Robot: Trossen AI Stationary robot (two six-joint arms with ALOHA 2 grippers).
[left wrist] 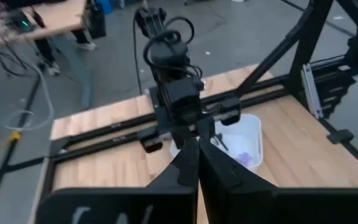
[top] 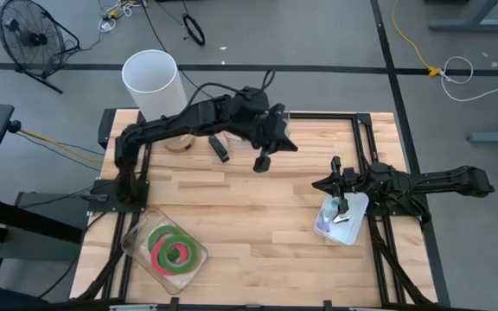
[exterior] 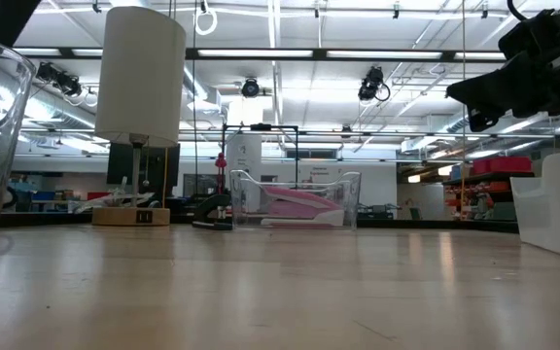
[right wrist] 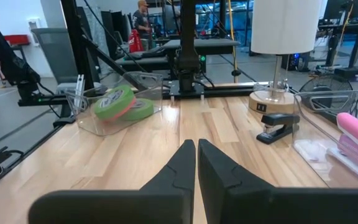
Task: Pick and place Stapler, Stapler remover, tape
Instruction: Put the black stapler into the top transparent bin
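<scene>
My right pincer (top: 334,161) hangs at the centre right of the high view, fingers pressed together on nothing, just above the white tray (top: 353,226) that sits at the right of the counter (top: 258,225). My left pincer (top: 262,162) hovers at the upper middle of that frame, also pinched shut and empty, over bare wood.

As I judge it, the job is partly done. The tape (top: 175,250), green and pink-red rolls, already lies in a clear bin (top: 135,246) at the lower left of the high view; the right wrist view shows the rolls leaning inside it at the left. The white tray holds some small items, one purplish, which I cannot identify, so whether the stapler remover is there I cannot tell. The black stapler (top: 219,147) lies loose on the wood at the upper middle of the high view, just beside my left arm, so it looks like the piece left to move.

Farther back, a clear container (exterior: 295,199) with something pink inside stands at the centre of the low view. A tall white cylinder (top: 152,82) on a wooden base rises at the upper left of the high view, close to the stapler, and my own left arm stretches above it, so I expect the reach there to be tight
</scene>
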